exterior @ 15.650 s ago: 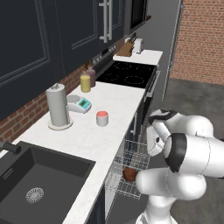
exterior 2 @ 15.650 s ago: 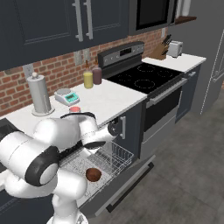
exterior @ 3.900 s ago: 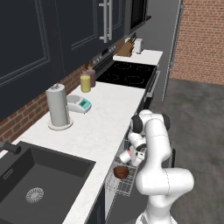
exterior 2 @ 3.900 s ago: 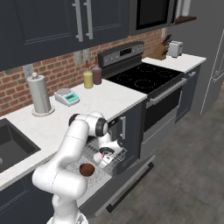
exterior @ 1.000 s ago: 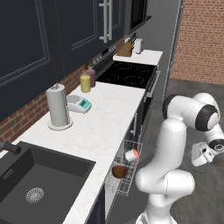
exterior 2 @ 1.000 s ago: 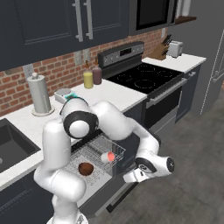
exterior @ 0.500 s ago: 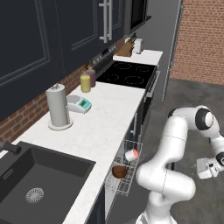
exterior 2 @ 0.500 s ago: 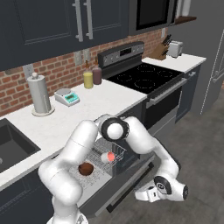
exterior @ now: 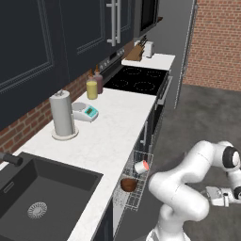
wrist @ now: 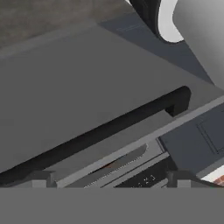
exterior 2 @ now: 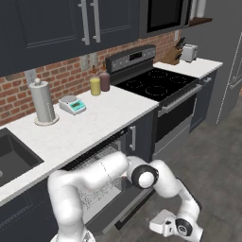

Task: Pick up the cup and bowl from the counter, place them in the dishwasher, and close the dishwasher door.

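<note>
Looking at left base view, we see cup (exterior: 141,166) & bowl (exterior: 128,184) in dishwasher (exterior: 134,188) rack, gripper (exterior: 209,196) low by floor. Right base view: dishwasher door (exterior 2: 120,212) hangs open, gripper (exterior 2: 160,224) below it. Hand view: door handle (wrist: 96,133) close ahead; fingers apart, holding nothing.

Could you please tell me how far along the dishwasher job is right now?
Done: the cup and bowl sit in the pulled-out rack. In hand: nothing; the gripper is low by the floor, facing the dishwasher door and its handle. Left: closing the door.
</note>
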### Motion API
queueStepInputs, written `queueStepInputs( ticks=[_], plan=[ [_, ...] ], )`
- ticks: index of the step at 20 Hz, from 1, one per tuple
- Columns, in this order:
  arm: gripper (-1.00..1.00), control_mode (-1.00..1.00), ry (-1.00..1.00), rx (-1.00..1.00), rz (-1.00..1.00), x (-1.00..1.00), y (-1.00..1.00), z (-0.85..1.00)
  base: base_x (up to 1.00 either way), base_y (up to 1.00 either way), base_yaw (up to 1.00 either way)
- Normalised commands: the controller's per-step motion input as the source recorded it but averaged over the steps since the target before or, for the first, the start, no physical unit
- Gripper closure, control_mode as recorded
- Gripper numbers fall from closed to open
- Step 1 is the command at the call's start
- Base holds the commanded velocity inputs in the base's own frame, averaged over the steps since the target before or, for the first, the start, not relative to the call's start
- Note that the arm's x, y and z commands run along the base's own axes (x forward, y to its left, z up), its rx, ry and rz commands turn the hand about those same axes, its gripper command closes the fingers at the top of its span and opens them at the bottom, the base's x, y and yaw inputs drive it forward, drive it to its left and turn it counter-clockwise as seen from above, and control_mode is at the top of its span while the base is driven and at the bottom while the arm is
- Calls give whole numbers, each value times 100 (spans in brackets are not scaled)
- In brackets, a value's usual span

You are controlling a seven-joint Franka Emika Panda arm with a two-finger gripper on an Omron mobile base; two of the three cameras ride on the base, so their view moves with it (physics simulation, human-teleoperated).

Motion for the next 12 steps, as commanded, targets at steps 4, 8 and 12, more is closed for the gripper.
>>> queueStepInputs(
  ticks=[4, 8, 12],
  plan=[
    [-100, -100, 0, 28, 0, 49, 51, -38, 0, 0, 0],
    [-100, -100, 0, 22, 1, 59, 72, -20, 0, 0, 0],
    [-100, -100, 0, 17, 1, 62, 78, -16, 0, 0, 0]
  ],
)
